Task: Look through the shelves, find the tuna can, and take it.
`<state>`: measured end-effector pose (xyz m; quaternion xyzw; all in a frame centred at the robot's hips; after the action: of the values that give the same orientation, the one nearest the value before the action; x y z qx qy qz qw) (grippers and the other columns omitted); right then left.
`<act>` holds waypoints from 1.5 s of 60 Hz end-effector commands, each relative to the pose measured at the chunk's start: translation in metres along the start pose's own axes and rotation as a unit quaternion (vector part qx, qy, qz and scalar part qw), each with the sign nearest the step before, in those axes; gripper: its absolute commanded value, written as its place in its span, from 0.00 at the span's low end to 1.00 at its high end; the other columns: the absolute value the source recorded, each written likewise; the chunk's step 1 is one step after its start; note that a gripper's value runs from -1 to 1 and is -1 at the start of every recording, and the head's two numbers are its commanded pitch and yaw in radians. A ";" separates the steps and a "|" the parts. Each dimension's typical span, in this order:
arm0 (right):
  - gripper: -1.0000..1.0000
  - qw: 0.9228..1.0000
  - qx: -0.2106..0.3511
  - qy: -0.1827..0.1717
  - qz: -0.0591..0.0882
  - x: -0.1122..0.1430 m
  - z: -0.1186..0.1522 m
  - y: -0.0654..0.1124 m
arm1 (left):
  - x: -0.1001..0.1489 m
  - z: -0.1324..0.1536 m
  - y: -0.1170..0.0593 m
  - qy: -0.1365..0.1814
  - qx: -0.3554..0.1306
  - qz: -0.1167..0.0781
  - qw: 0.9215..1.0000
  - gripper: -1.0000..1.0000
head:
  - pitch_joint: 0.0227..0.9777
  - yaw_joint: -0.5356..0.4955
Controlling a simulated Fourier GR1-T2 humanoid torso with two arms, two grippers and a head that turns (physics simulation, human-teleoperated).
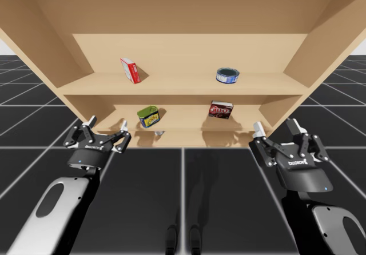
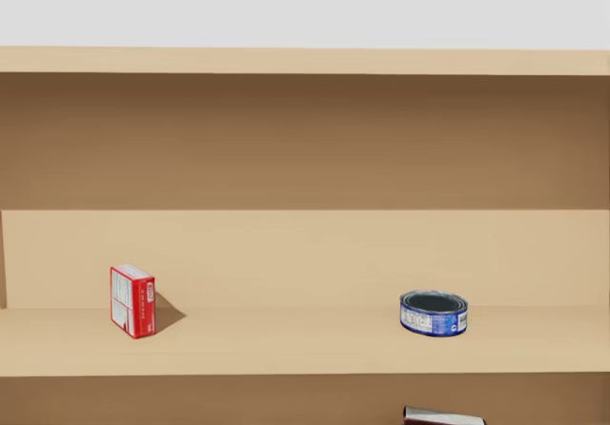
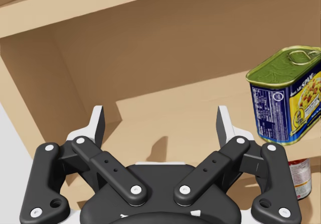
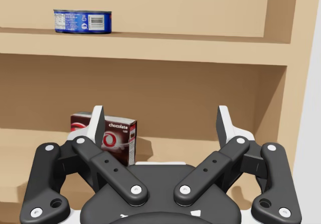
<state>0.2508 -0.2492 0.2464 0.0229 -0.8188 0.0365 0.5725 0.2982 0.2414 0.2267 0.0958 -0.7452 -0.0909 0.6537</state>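
Left claw: my fingers spread wide, arm raised forward.
Right claw: my fingers likewise spread, arm raised forward.

Upper shelf: open at front, bare board round blue round can; red box well apart at 9 o'clock.
Below can: dark box at 6 o'clock, green-topped tin at 8 o'clock, both on lower shelf.

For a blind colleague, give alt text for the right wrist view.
My open right gripper faces wooden shelves: a blue round can on the upper shelf, a dark brown box on the lower one, partly behind one finger.
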 end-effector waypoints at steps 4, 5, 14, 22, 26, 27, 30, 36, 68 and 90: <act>0.00 1.000 -0.006 0.012 -0.020 -0.001 0.001 -0.001 | -0.002 0.000 0.000 0.002 0.002 0.000 1.000 0.00 | 0.08 0.50; 0.00 1.000 0.001 0.015 -0.027 0.000 0.001 -0.001 | -0.002 0.000 0.000 0.002 0.002 -0.001 1.000 0.00 | 0.08 0.50; 0.00 0.999 0.019 0.035 -0.031 -0.001 -0.001 -0.003 | -0.002 0.000 -0.001 0.003 0.002 -0.002 1.000 0.00 | 0.14 0.45; 0.00 0.999 0.017 0.033 -0.029 -0.002 -0.002 -0.004 | -0.003 0.000 -0.002 0.004 0.001 -0.002 1.000 0.00 | 0.19 0.39; 0.00 0.999 0.018 0.032 -0.028 -0.002 -0.002 -0.005 | -0.003 0.000 -0.003 0.004 -0.001 -0.003 1.000 0.00 | 0.21 0.36; 0.00 0.999 0.017 0.032 -0.027 -0.002 -0.002 -0.005 | -0.003 0.000 -0.003 0.004 -0.001 -0.003 1.000 0.00 | 0.22 0.35; 0.00 0.999 0.016 0.032 -0.028 -0.002 -0.002 -0.006 | -0.004 0.000 -0.003 0.006 -0.002 -0.005 1.000 0.00 | 0.23 0.33; 0.00 0.999 0.015 0.032 -0.027 -0.002 -0.002 -0.007 | -0.004 0.000 -0.004 0.006 -0.003 -0.004 1.000 0.00 | 0.26 0.30; 0.00 0.998 0.019 0.030 -0.048 0.045 0.009 -0.001 | -0.004 -0.001 -0.002 0.011 -0.004 0.006 1.000 0.00 | 0.28 0.28; 0.00 0.998 0.056 0.029 -0.031 0.105 -0.001 0.011 | -0.004 -0.002 0.000 0.017 -0.007 0.016 1.000 0.00 | 0.28 0.29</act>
<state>0.2183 -0.2447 0.3244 0.0732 -0.7974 0.0529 0.5967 0.2999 0.2421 0.2239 0.0839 -0.7359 -0.0859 0.6663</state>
